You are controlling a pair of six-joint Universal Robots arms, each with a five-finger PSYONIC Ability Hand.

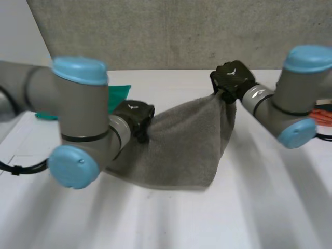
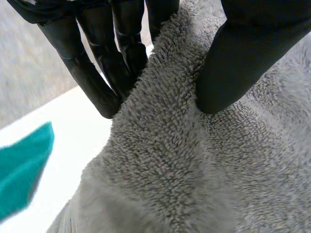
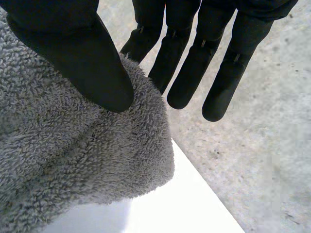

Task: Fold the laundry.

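A grey terry towel (image 1: 181,148) hangs stretched between my two hands above the white table, its lower edge sagging onto the tabletop. My left hand (image 1: 136,118) grips the towel's far edge, left of its middle; in the left wrist view the thumb (image 2: 243,58) presses the towel (image 2: 194,160) against the fingers (image 2: 102,82). My right hand (image 1: 232,79) holds the far-right corner raised higher; in the right wrist view its thumb (image 3: 82,58) pinches the towel (image 3: 73,155) against the fingers (image 3: 189,73).
A teal cloth (image 1: 116,96) lies on the table behind my left arm, also a teal cloth (image 2: 22,167) beside the towel in the left wrist view. Folded orange cloth sits at the right edge. The concrete wall (image 1: 171,31) stands behind the table.
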